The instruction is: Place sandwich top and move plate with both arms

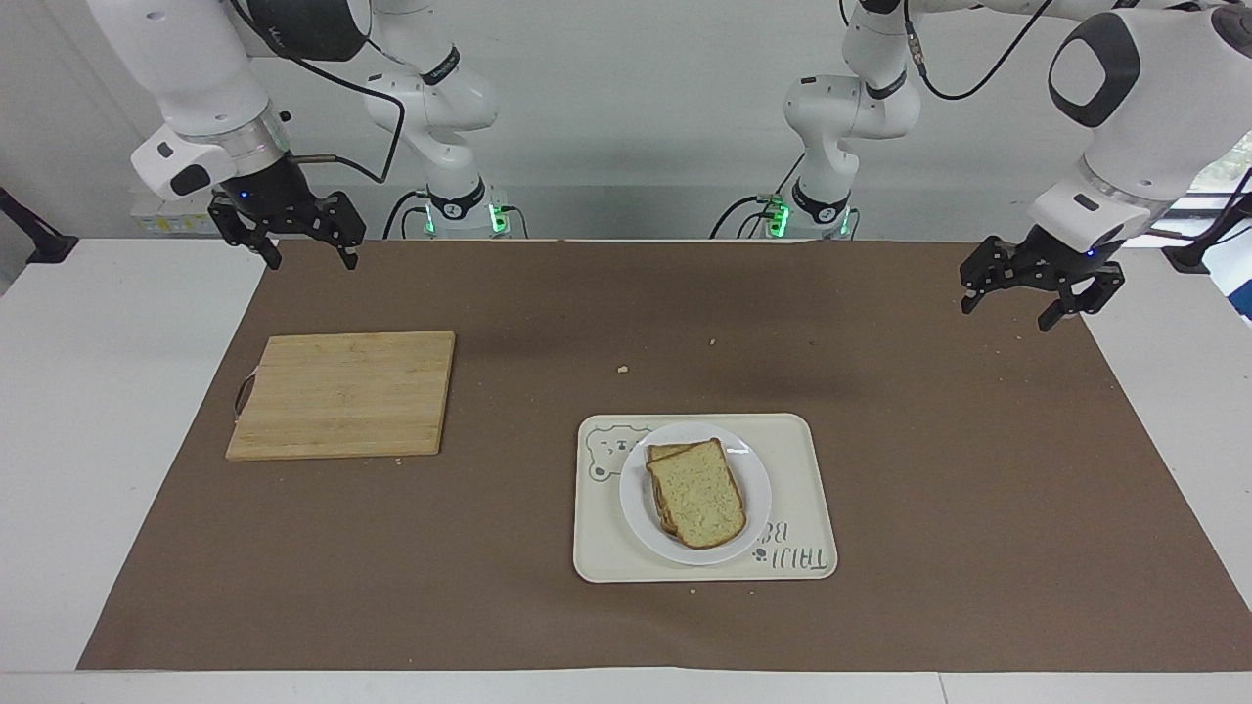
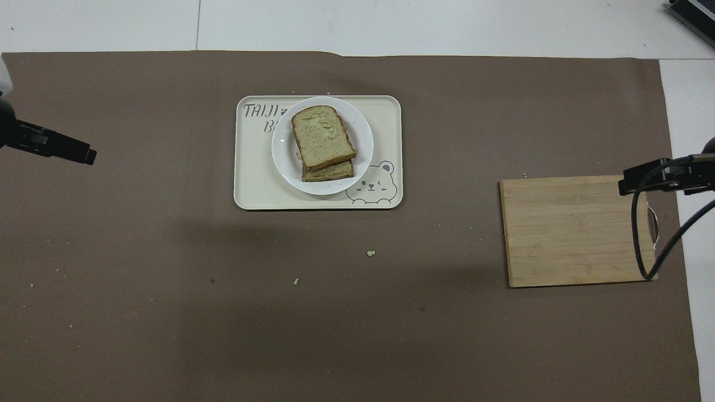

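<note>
Brown paper covers the white worktop [image 1: 59, 440]. At its centre sits a cream bear tray [image 1: 802, 499] carrying the plate [image 1: 753, 508] — the sandwich top [image 1: 696, 494] crowns the stack. Left gripper [image 1: 1042, 298], at two o'clock of the tray in the facing view, and right gripper [image 1: 311, 256], at ten o'clock over the paper's corner — both spread wide, empty.
</note>
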Action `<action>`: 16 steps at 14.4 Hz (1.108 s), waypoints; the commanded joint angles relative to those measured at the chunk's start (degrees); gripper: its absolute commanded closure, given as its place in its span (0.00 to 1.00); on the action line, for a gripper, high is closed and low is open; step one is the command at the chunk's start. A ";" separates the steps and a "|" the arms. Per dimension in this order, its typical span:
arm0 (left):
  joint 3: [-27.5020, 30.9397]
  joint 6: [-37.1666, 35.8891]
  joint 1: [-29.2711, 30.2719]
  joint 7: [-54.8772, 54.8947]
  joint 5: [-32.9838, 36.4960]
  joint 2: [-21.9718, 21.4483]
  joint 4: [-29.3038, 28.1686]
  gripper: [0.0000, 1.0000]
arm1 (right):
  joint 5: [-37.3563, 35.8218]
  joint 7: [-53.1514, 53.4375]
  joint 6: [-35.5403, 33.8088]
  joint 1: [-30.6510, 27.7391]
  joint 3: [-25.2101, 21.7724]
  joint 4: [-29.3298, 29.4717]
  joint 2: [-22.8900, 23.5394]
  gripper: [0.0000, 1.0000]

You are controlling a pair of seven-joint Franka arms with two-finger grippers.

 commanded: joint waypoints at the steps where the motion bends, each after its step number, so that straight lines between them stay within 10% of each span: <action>1: -0.08 -3.59 -0.27 -0.17 1.99 -5.55 -1.08 0.00 | -0.44 -0.76 -0.50 -0.70 0.55 0.36 0.15 0.00; 16: 0.09 -6.93 0.08 3.35 3.83 -7.68 -3.91 0.00 | -0.44 -0.76 -0.50 -0.70 0.55 0.36 0.15 0.00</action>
